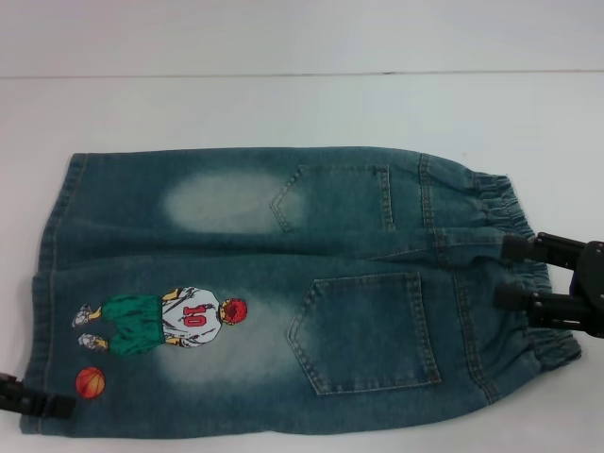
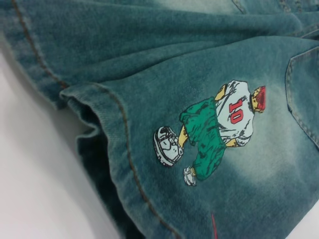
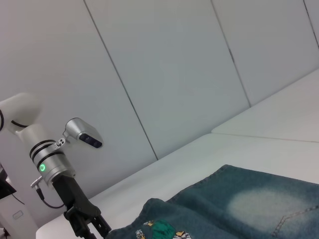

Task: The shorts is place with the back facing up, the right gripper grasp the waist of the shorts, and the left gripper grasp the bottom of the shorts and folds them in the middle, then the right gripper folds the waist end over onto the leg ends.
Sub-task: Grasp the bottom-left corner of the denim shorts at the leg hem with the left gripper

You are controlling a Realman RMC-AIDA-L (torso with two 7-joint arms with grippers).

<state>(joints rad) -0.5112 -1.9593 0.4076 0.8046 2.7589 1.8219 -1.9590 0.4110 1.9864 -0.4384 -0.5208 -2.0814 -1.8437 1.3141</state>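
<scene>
The shorts [image 1: 283, 283] lie flat on the white table, back pockets up. Their puckered waist end [image 1: 514, 203] is on the right and the leg ends [image 1: 52, 236] on the left. The number 10 player print [image 1: 179, 321] and an orange ball [image 1: 90, 382] sit near the closer hem. My right gripper [image 1: 510, 274] is open, its two prongs spread over the waistband's middle. At the near left hem corner, by the ball, is my left gripper [image 1: 33, 401]. The left wrist view shows the hem [image 2: 124, 144] and print [image 2: 219, 129] close up. The left gripper [image 3: 87, 221] also shows in the right wrist view.
The white table [image 1: 283, 104] extends behind the shorts to a pale wall. A seam line [image 1: 302, 74] runs across the back. Bare table shows left of the hems [image 2: 40, 189].
</scene>
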